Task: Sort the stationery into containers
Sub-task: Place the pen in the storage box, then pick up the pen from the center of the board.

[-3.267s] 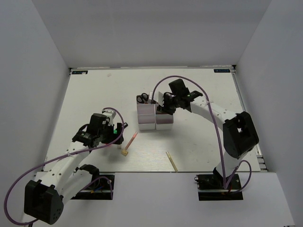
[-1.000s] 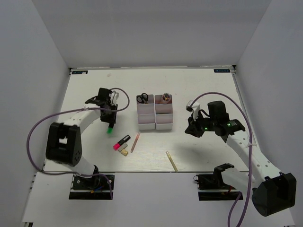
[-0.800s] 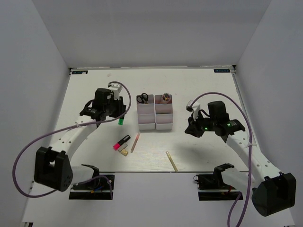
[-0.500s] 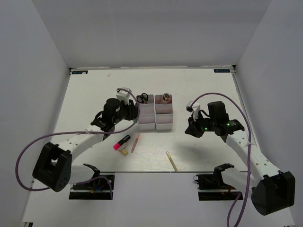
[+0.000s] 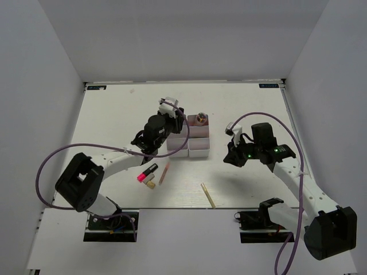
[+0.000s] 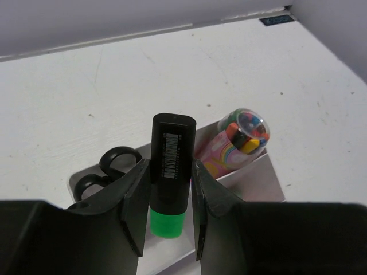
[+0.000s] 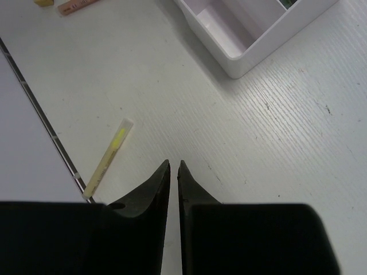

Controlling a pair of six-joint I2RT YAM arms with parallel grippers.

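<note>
White bins (image 5: 198, 150) sit mid-frame in my top view. Left gripper (image 6: 169, 172) hangs over them, pinching the mint-green marker (image 6: 172, 143). Right gripper (image 7: 174, 166), right of centre, has its jaws nearly pressed together on nothing, and a tan pencil (image 7: 109, 157) lies at its lower left.

Matt grained white table (image 7: 298, 114), smooth plastic bins (image 7: 241, 54), glossy marker (image 6: 171, 154), probably plastic

We could read no words. A barcode label (image 6: 172, 150) sat on the black barrel of the green marker (image 6: 168, 192), mid-frame, digits too small; a dark sticker (image 6: 276, 20) at upper right was blurred.
</note>
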